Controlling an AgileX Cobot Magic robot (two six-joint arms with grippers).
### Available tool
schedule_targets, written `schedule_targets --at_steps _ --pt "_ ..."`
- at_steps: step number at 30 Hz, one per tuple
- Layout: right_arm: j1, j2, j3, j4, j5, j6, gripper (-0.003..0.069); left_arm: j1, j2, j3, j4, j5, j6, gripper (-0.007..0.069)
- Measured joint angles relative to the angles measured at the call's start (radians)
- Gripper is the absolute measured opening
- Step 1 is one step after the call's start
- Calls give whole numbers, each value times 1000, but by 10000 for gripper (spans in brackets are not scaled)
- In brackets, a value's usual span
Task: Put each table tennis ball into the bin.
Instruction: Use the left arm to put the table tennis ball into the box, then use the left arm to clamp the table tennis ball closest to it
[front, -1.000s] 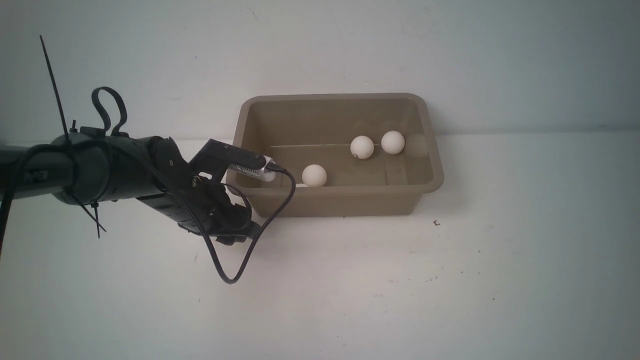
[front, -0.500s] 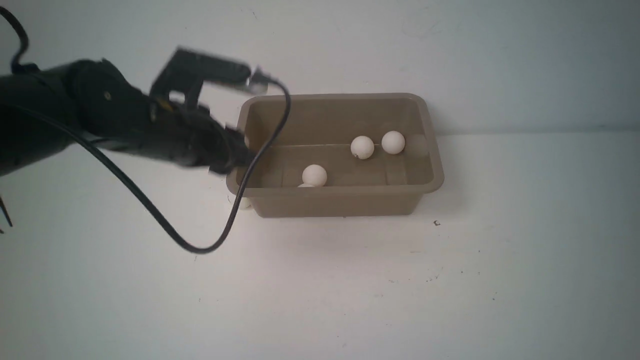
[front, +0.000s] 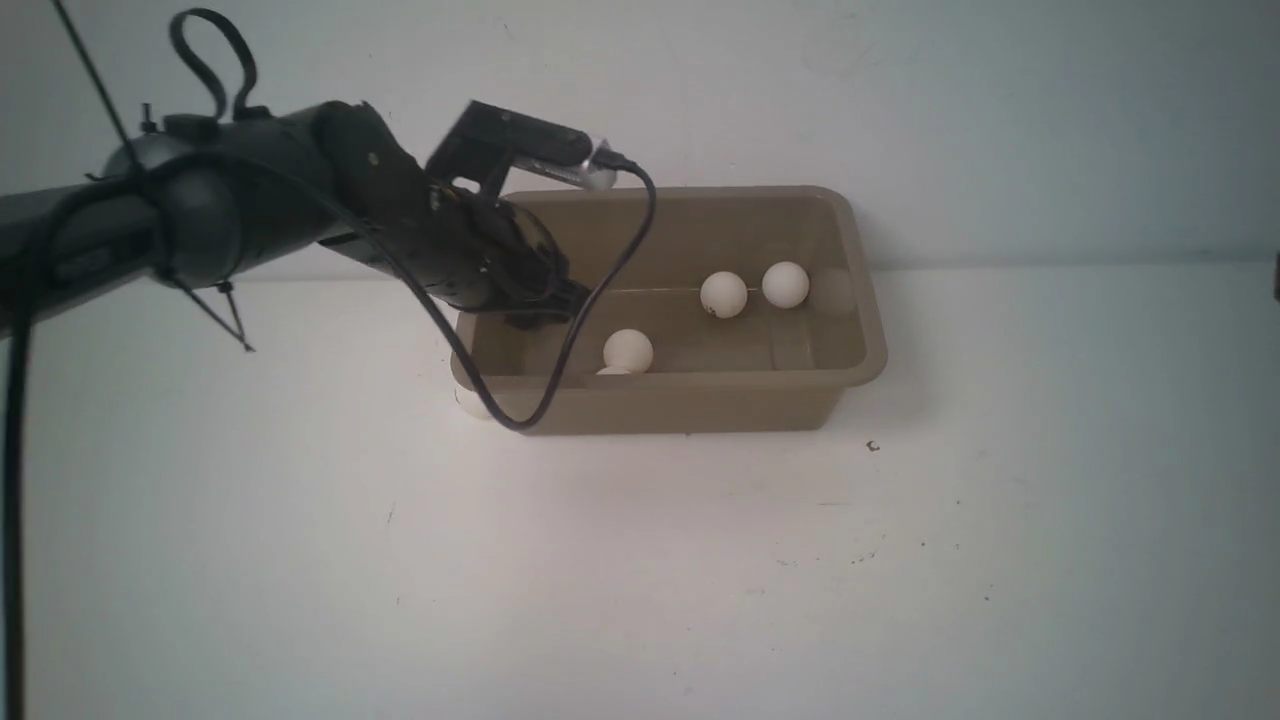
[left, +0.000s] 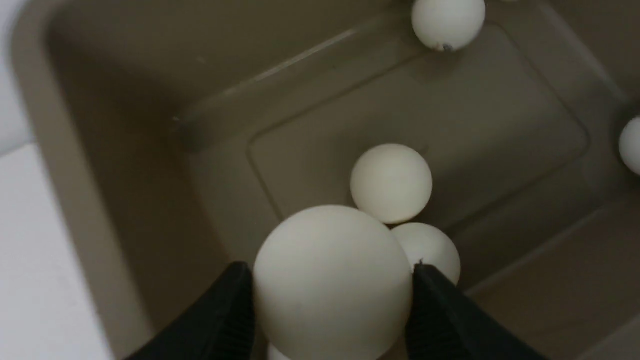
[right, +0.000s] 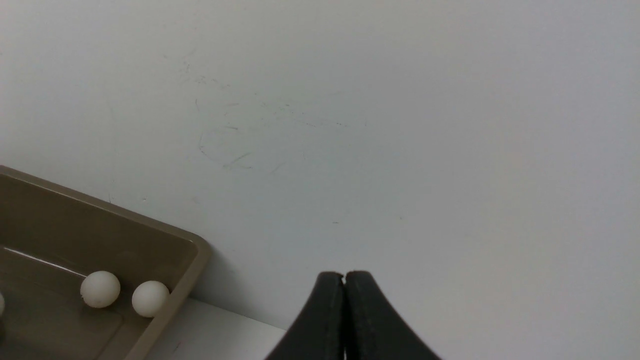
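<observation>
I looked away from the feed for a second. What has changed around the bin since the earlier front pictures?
The left gripper lifted from the table by the near left corner of the bin and swung over its left end, gripping a table tennis ball above its floor, not yet released. The balls lying inside and the bin itself stayed put.

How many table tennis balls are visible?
7 balls. One in the left end effector. Five in the bin: two at the far wall, a nearer pair, one only in the left wrist view. One outside, at its left corner. More possibly hidden.
</observation>
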Motion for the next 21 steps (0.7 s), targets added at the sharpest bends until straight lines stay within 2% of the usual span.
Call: schedule_targets --at_steps 6,13,16,21 --pt "0 0 0 0 0 30 -18 0 8 -53 -12 58 25 430" --pt "0 0 0 0 0 30 -18 28 -176 -59 -9 105 121 449" --pt "0 0 0 0 -4 30 -18 90 -248 -63 1 155 188 449" --pt "0 0 0 0 -22 30 -18 259 -270 -46 -8 279 285 449"
